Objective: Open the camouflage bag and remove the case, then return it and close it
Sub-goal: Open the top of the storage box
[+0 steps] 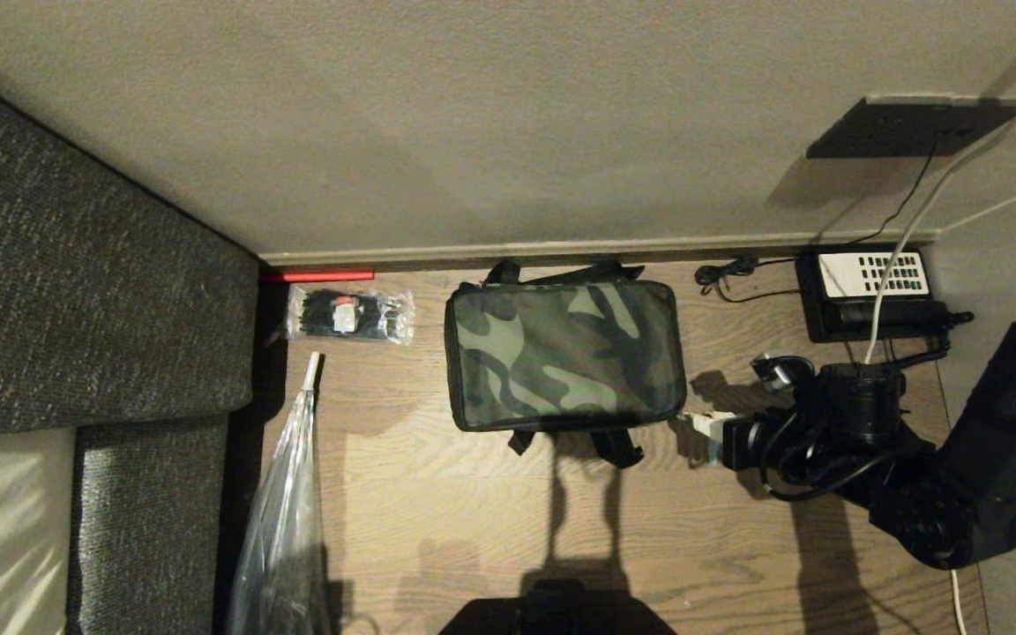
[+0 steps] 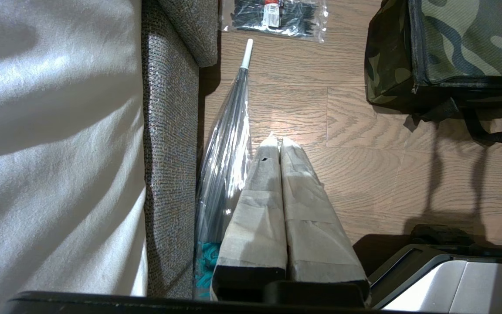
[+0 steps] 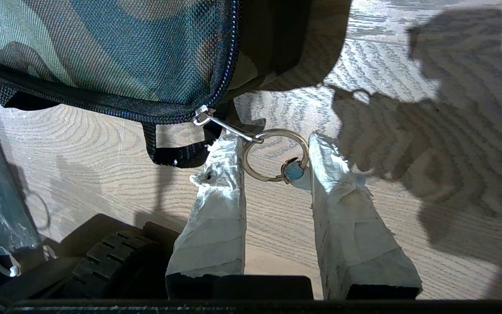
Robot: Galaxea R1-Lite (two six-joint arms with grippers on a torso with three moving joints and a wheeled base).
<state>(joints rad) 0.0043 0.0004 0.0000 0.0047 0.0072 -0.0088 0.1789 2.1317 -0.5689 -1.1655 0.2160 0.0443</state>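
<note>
Wood-grain plank floor [image 1: 490, 520] runs up to a pale wall with a light skirting board, and on it sits the camouflage bag [image 1: 564, 355], flat side up, its lid zipped down all round. Black straps poke out from both the far and near edges of the bag. No case can be seen anywhere; whether it lies inside the closed bag cannot be told.

At the bag's near right corner the right end effector [image 3: 273, 155] is low over the floor, its two tape-wrapped fingers [image 3: 218, 192] standing a moderate way apart. Between their tips lies the metal ring [image 3: 276, 155] of the zip pull, linked by a short tab to the slider at the bag's corner. A small blue piece on the ring touches the inner face of one finger; the other finger is against the ring, and the fingers are closed on it.

The left end effector [image 2: 276, 141] hangs over the floor to the bag's left, its taped fingers pressed together with nothing between them. It is well apart from the bag.

Left of the bag, a clear plastic packet of black cable ties [image 1: 349, 314] lies near the wall, with a folded transparent umbrella [image 1: 283, 520] stretched along a dark woven sofa [image 1: 93, 291]. To the right of the bag, against the wall, a black telephone [image 1: 870, 291] with a white keypad panel sits with its cables trailing.
</note>
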